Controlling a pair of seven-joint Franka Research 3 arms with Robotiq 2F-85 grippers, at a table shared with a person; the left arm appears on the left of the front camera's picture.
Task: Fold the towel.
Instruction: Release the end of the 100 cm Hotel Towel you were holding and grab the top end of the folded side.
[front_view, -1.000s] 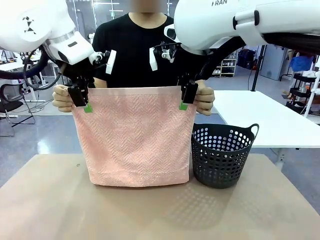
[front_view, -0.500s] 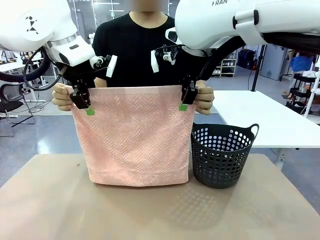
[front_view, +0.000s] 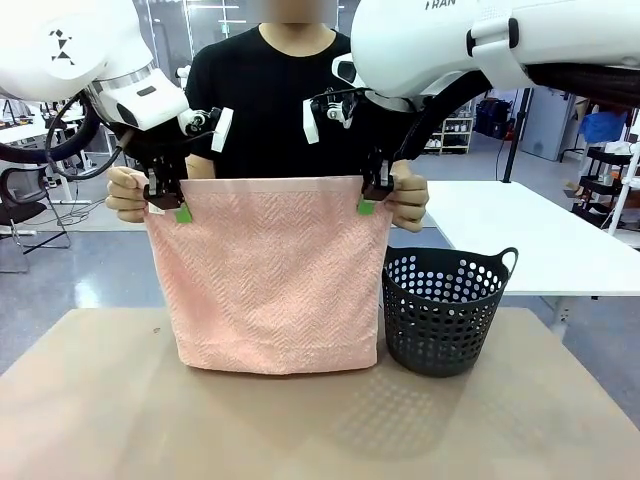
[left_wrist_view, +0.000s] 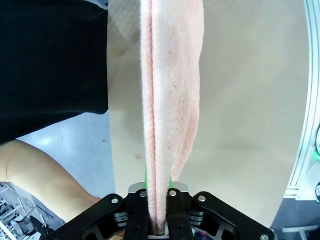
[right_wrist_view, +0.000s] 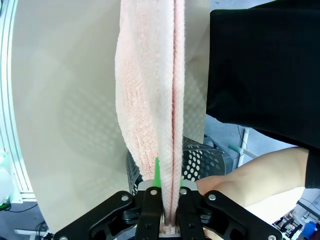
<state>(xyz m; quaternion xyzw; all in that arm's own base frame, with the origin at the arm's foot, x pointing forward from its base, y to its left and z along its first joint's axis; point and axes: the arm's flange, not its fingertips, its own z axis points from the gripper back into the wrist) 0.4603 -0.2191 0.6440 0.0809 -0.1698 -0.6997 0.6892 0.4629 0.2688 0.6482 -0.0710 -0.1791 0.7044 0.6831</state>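
**Above the table (front_view: 90, 420): towel hung by its two top corners**

Nearest the camera, bare tan tabletop. Just beyond it, hanging as a flat pink sheet, the towel (front_view: 270, 280), top hem level, lower edge at or just over the tabletop; contact not clear. Just beside its right edge, standing on the table, a dark perforated basket (front_view: 445, 310), narrower than the towel. At the upper left corner, the left gripper (front_view: 168, 200), fingers clamped on the hem. At the upper right corner, the right gripper (front_view: 372, 192), likewise pinched tight on the hem. Seen along the fingers in each wrist view, more than one layer of terry caught between the green pads, the rest dropping away toward the table. Close outside each gripper, apparently holding the same corners, one hand of the person (front_view: 125, 195) and the other hand (front_view: 410, 200). Farthest, behind the towel, the person (front_view: 285, 100) in a black shirt.

Handling, as a judgement: soft, light, limp cloth with no stiffness of its own, shaped only by the points of hold. Prone to sag in the middle on any slackening of the top edge, and to swing. Rough terry, unlikely to slip from rubber pads. Best taken at the smooth hem band near the corners, all layers together, top edge kept taut for a square fold.
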